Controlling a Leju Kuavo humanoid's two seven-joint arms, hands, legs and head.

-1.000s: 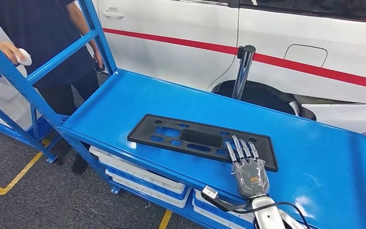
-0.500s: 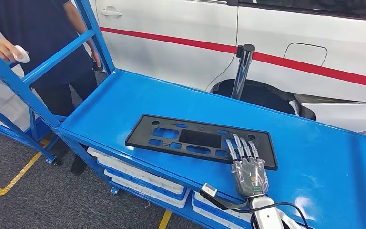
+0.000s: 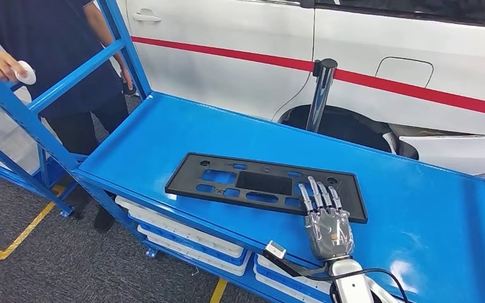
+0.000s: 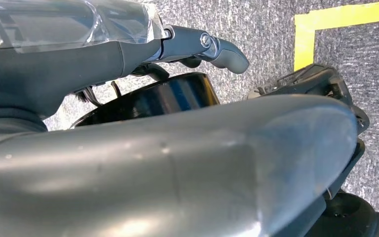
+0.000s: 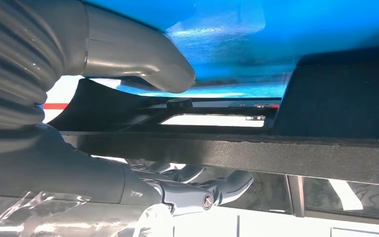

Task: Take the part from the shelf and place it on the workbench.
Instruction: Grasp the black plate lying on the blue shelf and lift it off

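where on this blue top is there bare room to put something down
Two bare patches on the blue workbench top: the far left stretch between the black plastic panel and the shelf frame post, and the right end past the right hand, toward the car. It is crowded mid-front, where the panel lies with the hand's fingers over its right end.

part [image 3: 262, 184]: black plastic — matt, faintly grainy along its edge
counter [image 3: 183, 129]: blue painted metal, smooth and glossy, throwing white glare
right hand [image 3: 328, 226]: grey plastic shell, silvery metal fingers — clear film wrapped over it
floor [image 3: 31, 252]: grey carpet, rough, with yellow tape lines
car [image 3: 379, 57]: glossy white paint
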